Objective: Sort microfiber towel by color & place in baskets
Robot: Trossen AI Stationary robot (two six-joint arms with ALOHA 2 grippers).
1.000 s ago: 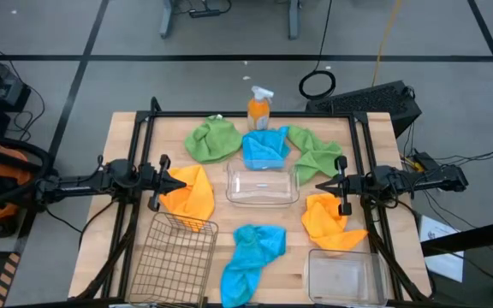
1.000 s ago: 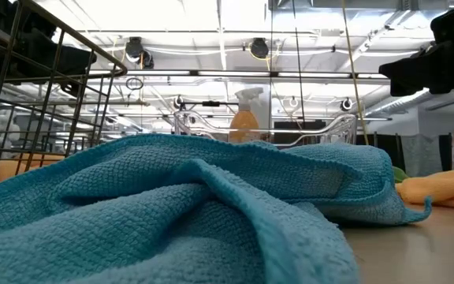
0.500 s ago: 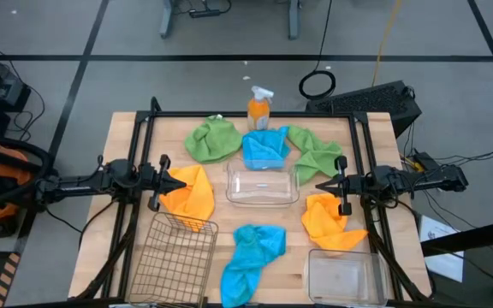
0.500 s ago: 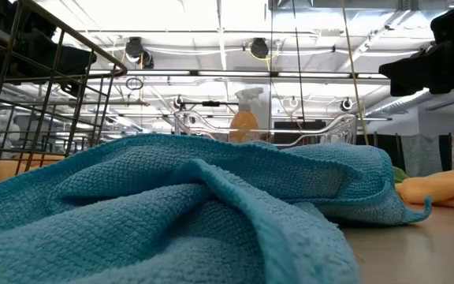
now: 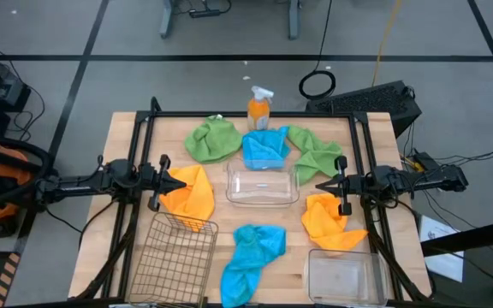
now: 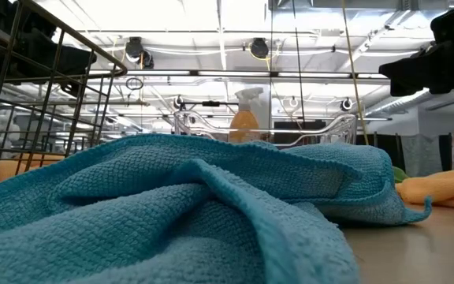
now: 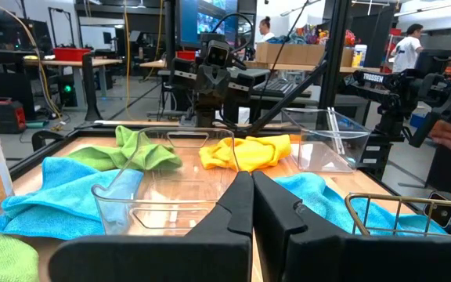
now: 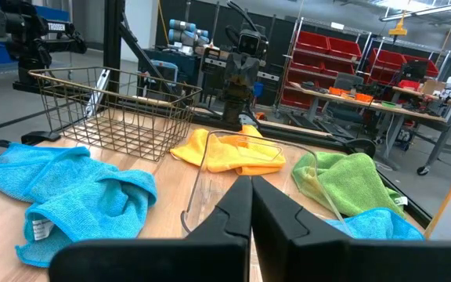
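Sorting has not begun: we hold our left pincer (image 5: 181, 183) and right pincer (image 5: 320, 186) clenched, empty, above the tabletop (image 5: 127, 150). Six towels lie loose around three empty baskets. Next, we judge, open over one orange towel (image 5: 190, 195).

One plastic basket (image 5: 263, 186) sits mid-bench (image 5: 127, 137), spray bottle (image 5: 258, 109) behind it; wire basket (image 5: 176, 261) front left, second plastic basket (image 5: 343, 276) front right; towels (image 5: 252, 257) scattered between them
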